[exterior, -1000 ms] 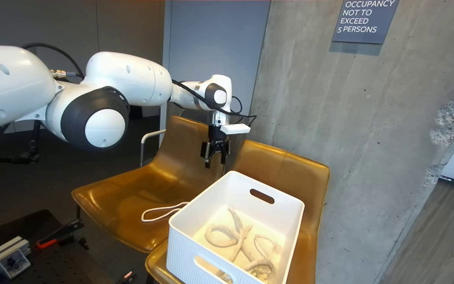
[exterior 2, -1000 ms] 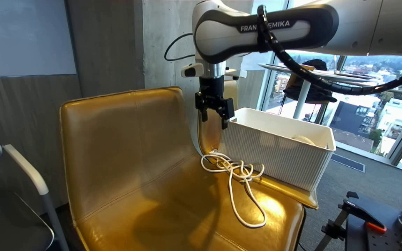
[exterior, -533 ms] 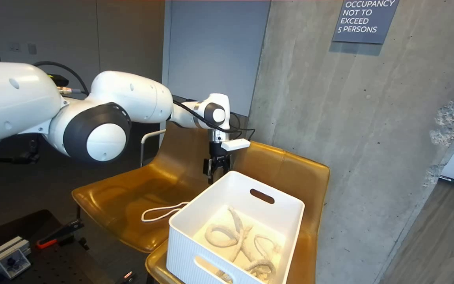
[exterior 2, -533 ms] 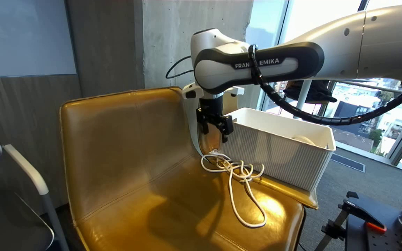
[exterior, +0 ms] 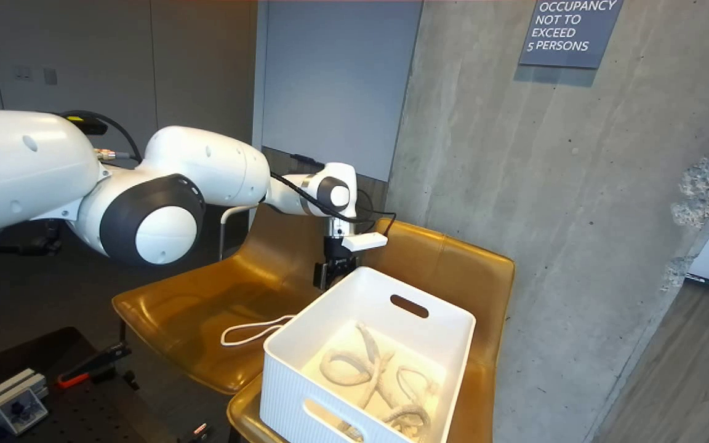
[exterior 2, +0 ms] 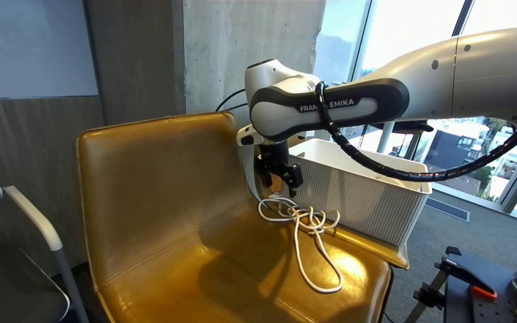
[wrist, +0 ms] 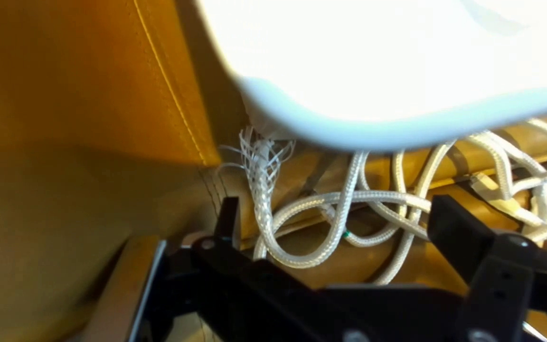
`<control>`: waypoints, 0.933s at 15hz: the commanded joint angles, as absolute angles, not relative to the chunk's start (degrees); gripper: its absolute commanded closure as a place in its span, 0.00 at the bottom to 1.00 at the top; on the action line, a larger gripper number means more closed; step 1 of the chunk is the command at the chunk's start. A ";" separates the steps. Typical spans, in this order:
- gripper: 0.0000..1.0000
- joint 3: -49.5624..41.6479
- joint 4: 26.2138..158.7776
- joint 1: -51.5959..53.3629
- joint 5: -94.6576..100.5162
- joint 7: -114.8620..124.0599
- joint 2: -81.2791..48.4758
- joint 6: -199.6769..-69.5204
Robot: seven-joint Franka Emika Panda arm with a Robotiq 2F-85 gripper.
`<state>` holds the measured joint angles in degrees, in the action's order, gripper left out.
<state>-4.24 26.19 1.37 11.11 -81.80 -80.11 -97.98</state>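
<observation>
Ideally, the claw (wrist: 337, 216), spread wide and empty above the white rope (wrist: 387, 196) lying mostly on the tan chair (exterior 2: 151, 188) beside the white bin (exterior 2: 348, 193), should straddle one strand squarely without brushing the bin.

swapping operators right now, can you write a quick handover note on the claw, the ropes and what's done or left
Claw: open, holding nothing, above the white rope; contact unclear.
White rope: loosely tangled on a brown chair, outside the white bin, a frayed end near the bin's corner.
White bin: on the neighbouring chair, tan ropes inside.
Done: the claw is over the rope with its jaws apart.
Left: the white rope is not yet gripped.
</observation>
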 commanded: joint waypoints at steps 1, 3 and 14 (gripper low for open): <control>0.00 -4.31 24.82 1.24 11.58 -82.02 -82.15 -98.27; 0.00 -4.56 24.77 1.32 11.76 -81.32 -82.34 -98.81; 0.00 -3.74 24.75 0.75 10.41 -75.95 -82.70 -90.91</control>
<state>-4.28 26.27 1.29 11.05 -77.59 -81.29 -93.78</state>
